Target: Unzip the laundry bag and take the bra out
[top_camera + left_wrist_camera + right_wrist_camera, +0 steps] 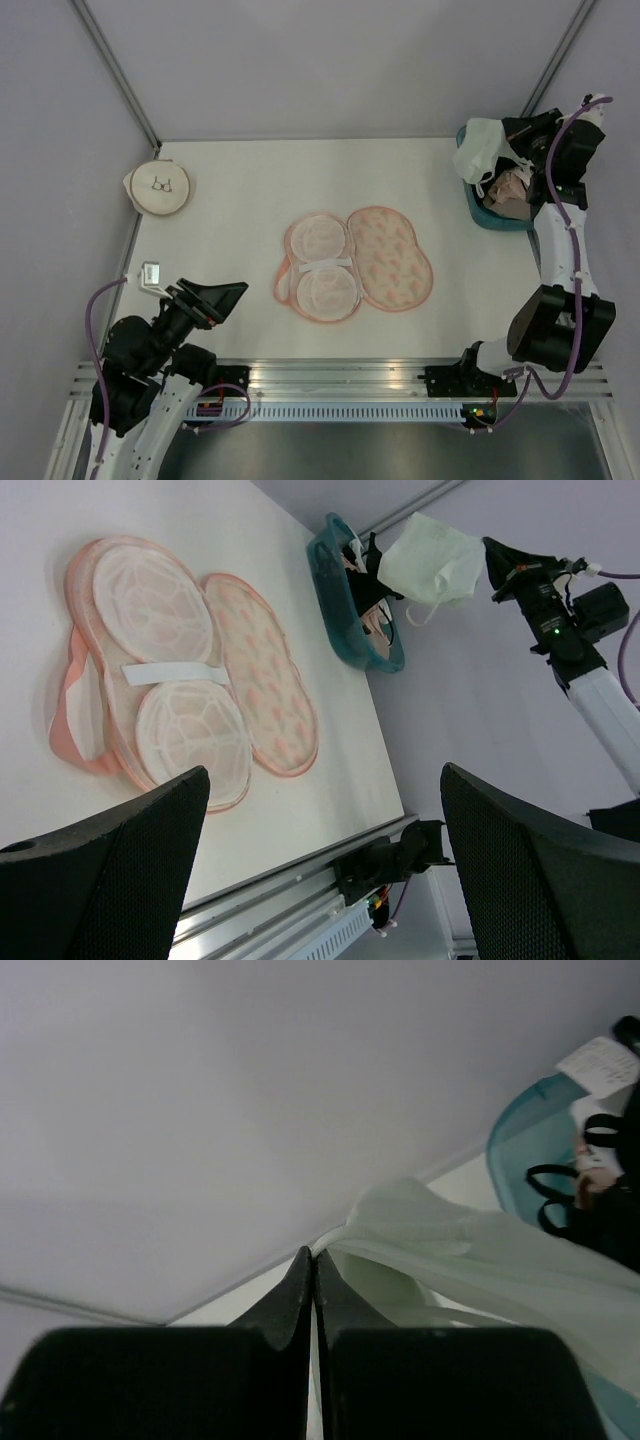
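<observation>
The laundry bag (pixel 392 258) lies unzipped and spread flat in the middle of the table, its printed peach half to the right of its white mesh-lined half (pixel 322 266). In the left wrist view the bag (pixel 260 670) appears at upper left. The pale, mint-tinged bra (pixel 480 148) hangs from my right gripper (pixel 510 130) above the teal basket (pixel 478 210) at the far right corner. The right wrist view shows that gripper (pixel 313 1260) shut on a thin edge of the bra (pixel 470 1260). My left gripper (pixel 222 297) stands open and empty near the table's front left.
The teal basket (pixel 345 610) holds black and beige-pink garments. A round cream pouch with a bra drawing (pixel 160 187) sits at the far left corner. A small white block (pixel 152 272) is mounted on my left gripper. A metal rail (pixel 340 375) runs along the front.
</observation>
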